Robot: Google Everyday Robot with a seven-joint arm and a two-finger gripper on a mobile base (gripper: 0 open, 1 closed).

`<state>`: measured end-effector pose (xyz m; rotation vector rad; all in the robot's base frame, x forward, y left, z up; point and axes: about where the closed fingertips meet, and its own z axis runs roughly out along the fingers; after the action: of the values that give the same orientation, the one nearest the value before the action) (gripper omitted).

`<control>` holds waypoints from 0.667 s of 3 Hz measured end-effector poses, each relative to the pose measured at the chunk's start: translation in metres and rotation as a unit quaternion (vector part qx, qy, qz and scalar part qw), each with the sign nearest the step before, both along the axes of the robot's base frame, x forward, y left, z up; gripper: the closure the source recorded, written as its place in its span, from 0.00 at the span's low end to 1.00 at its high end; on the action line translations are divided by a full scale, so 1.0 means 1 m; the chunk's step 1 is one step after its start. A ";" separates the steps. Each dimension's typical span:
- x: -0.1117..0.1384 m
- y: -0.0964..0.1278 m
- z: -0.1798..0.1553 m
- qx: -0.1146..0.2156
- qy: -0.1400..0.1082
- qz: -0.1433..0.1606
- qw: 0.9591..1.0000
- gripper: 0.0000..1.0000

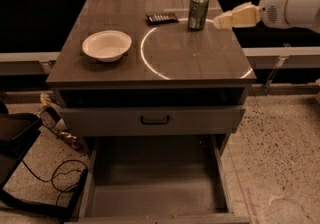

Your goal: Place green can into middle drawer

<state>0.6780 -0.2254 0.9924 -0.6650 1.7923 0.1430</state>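
The green can [198, 11] stands upright at the back right of the cabinet top [190, 58], with its silver top showing. My gripper [221, 21] reaches in from the right at about the can's height, its cream tips just right of the can and a small gap apart from it. The white arm body [292, 5] is behind it at the right edge. Below the top is a dark slot, then a drawer front with a black handle [155, 119], pulled out slightly. The lowest drawer [155, 188] is pulled far out and holds nothing.
A white bowl [106, 45] sits on the left of the cabinet top. A flat black object [161, 18] lies left of the can. A bright ring of light [150, 60] marks the top. Cables and a dark stand [30, 168] lie on the floor at left.
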 end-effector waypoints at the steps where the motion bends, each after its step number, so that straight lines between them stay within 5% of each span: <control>1: 0.048 0.026 -0.014 0.064 -0.019 0.013 0.998 0.00; 2: 0.095 0.051 -0.030 0.113 -0.030 0.024 0.993 0.00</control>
<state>0.7729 -0.1739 0.9623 -0.5438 1.6733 0.3505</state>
